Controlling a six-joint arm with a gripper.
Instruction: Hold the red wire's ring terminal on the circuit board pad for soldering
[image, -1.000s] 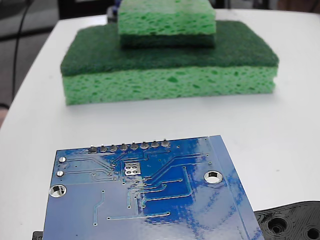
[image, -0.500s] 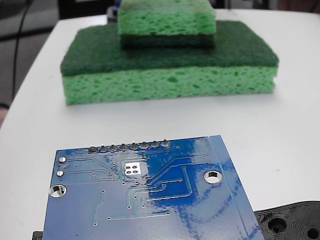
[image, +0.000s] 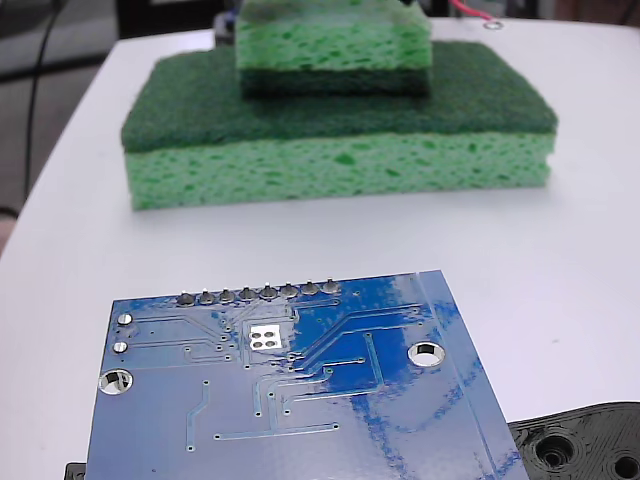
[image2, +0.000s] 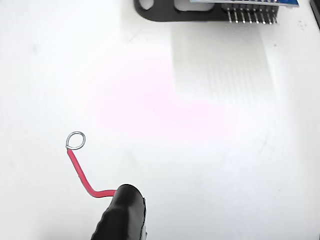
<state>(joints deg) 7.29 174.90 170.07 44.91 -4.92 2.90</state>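
So the tool (image2: 121, 212) has the red wire (image2: 82, 176) clamped, ring terminal (image2: 76, 140) sticking out up-left over bare white worktop (image2: 210, 150). The circuit board (image: 290, 390) and its pad (image: 265, 337) are well apart from it. Arm's behind the sponges (image: 335, 110); the wire's just popped into the fixed view's top edge.

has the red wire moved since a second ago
Yes: the red wire and its ring terminal have entered the fixed view's top edge, above the sponges.
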